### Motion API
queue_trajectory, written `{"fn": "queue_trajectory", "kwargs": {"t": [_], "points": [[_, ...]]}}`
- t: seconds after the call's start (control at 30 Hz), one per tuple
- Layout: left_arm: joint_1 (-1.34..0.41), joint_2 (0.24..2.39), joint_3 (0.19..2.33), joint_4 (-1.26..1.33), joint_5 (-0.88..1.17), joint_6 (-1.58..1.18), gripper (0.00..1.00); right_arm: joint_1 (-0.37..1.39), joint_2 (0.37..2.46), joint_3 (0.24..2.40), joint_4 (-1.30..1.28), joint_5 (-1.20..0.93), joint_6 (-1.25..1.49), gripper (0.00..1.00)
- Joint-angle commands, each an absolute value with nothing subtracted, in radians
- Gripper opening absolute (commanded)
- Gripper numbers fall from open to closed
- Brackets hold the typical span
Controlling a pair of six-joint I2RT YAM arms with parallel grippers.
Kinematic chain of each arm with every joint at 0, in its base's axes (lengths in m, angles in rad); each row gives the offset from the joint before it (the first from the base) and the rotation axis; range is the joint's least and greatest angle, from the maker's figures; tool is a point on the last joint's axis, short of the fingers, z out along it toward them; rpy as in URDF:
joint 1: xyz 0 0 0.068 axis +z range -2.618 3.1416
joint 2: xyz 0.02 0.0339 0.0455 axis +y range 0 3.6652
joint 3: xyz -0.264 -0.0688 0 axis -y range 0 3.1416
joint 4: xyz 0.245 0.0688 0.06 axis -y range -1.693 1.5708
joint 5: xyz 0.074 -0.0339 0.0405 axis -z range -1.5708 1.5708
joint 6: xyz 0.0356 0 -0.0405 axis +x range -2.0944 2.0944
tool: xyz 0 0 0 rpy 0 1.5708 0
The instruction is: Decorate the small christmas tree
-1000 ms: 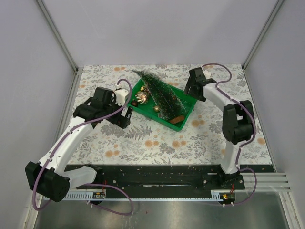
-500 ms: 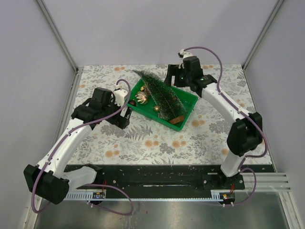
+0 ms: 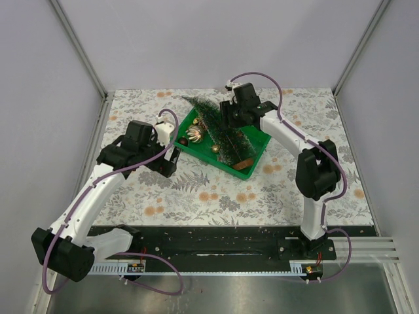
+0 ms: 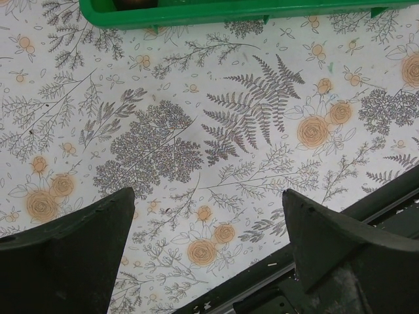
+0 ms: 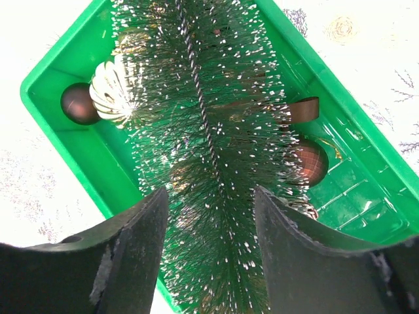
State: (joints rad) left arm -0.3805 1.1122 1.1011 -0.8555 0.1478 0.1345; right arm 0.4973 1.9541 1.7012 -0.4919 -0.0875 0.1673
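Note:
The small christmas tree (image 3: 219, 127), dark green with frosted tips, lies slantwise in the green tray (image 3: 263, 140), its tip poking over the far-left rim. My right gripper (image 3: 226, 122) hangs over its middle. In the right wrist view the fingers of this gripper (image 5: 211, 191) stand open on either side of the tree (image 5: 203, 98), touching the bristle edges. My left gripper (image 3: 171, 158) is open just left of the tray; the left wrist view shows the gripper (image 4: 206, 193) holding nothing above the floral cloth.
Ornaments lie in the tray (image 5: 91, 157): a ribbed silver-gold ball (image 5: 111, 91), a dark brown ball (image 5: 78, 103) and a red-brown ball (image 5: 308, 161). The tray's near wall (image 4: 229, 10) shows at the top of the left wrist view. Grey walls enclose the table.
My right arm has swung from the tray's far-right corner leftward over the tree, and its jaws have narrowed around the bristles. The left arm has barely moved.

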Motion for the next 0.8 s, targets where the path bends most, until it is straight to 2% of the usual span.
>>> {"fn": "queue_trajectory", "kwargs": {"t": [0.0,0.2,0.3,0.4,0.5,0.77], "points": [[-0.383,1.081,1.129,-0.841,0.115,0.144,0.99,0.511,1.977,1.747,-0.479,-0.069,0.153,0.61],[-0.382,1.072,1.123,-0.844,0.110,0.146,0.99,0.511,2.016,1.746,-0.482,-0.058,0.150,0.58],[-0.383,1.068,1.123,-0.842,0.109,0.146,0.99,0.512,2.026,1.747,-0.480,-0.055,0.152,0.49],[-0.383,1.062,1.115,-0.841,0.104,0.144,0.99,0.512,2.007,1.732,-0.459,-0.040,0.167,0.21],[-0.383,1.055,1.111,-0.842,0.095,0.147,0.99,0.514,1.945,1.691,-0.407,-0.032,0.190,0.01],[-0.382,1.034,1.103,-0.842,0.058,0.137,0.99,0.581,1.689,1.567,-0.304,0.052,0.244,0.00]]}}
